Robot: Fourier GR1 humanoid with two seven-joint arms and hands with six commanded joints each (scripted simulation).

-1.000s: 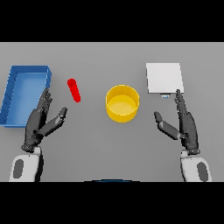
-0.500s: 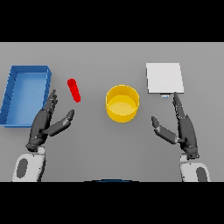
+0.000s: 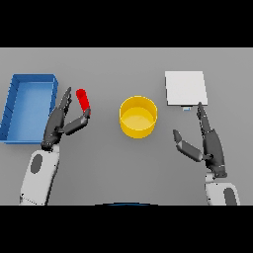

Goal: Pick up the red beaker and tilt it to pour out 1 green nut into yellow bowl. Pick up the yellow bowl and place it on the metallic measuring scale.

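Observation:
The red beaker (image 3: 83, 100) stands upright on the grey table, left of centre. My left hand (image 3: 59, 123) is open just below and left of it, thumb tip close to the beaker's lower end and fingers along its left side, not closed on it. The yellow bowl (image 3: 139, 116) stands at the middle of the table. The metallic measuring scale (image 3: 185, 88), a pale square plate, lies at the back right. My right hand (image 3: 207, 143) is open near the right front, below the scale and right of the bowl, fingers pointing away from me.
A blue open bin (image 3: 28, 106) stands at the far left, right beside my left hand. The grey table (image 3: 123, 168) stretches between the hands and the bowl.
My left hand has moved forward and to the right, up to the red beaker. My right hand has drifted slightly toward me and stays open.

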